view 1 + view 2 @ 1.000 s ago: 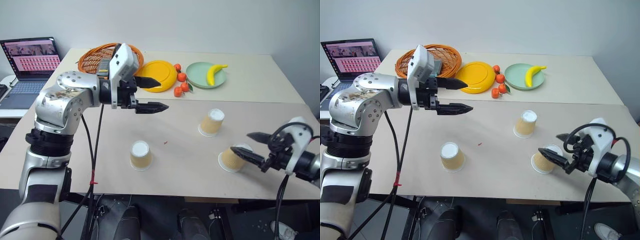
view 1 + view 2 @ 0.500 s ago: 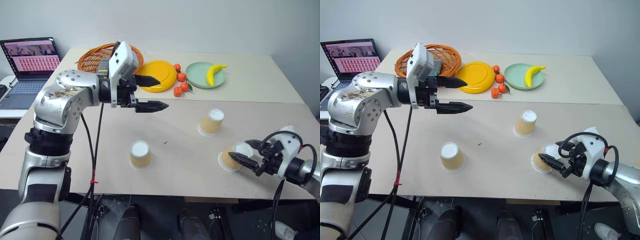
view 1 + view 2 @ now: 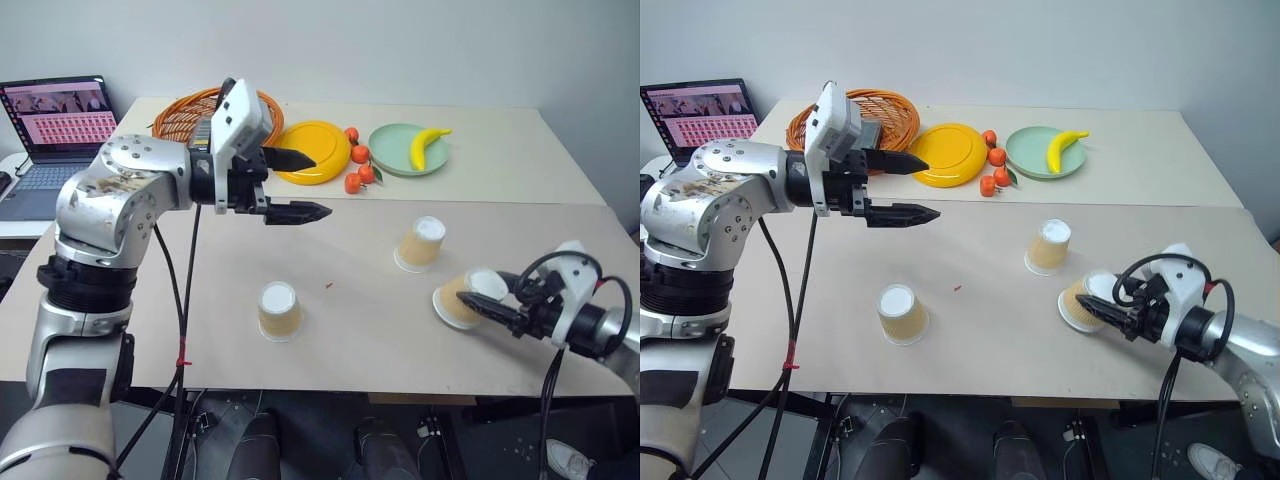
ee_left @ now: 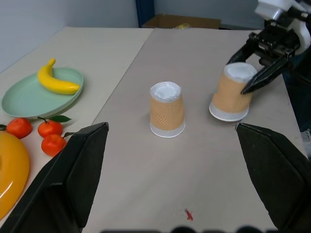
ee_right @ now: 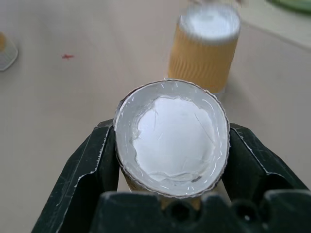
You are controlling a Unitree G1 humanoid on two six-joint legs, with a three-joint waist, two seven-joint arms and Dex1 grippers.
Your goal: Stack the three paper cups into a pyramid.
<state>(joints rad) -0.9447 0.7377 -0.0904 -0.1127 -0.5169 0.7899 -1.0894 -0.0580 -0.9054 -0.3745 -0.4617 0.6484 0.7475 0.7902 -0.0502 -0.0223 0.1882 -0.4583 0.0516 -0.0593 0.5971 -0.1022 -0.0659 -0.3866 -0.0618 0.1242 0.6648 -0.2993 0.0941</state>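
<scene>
The right gripper (image 3: 1102, 313) is clamping its two fingers on either side of the right cup (image 3: 1080, 301), near the table's (image 3: 350, 330) near right edge. That cup is sitting upside down and tilting, its white base leaning toward the gripper. The middle cup (image 3: 421, 243) is standing inverted just beyond and to the left of it, apart from it. The left cup (image 3: 279, 310) is standing inverted well to the left, near the table's near edge. The left gripper (image 3: 300, 185) is hovering above the table's far left part, its fingers spread apart and holding nothing. A basket (image 3: 180, 115), a yellow plate (image 3: 318, 148), oranges (image 3: 359, 170) and a banana (image 3: 428, 145) on a green plate (image 3: 395, 155) are lying along the far side.
</scene>
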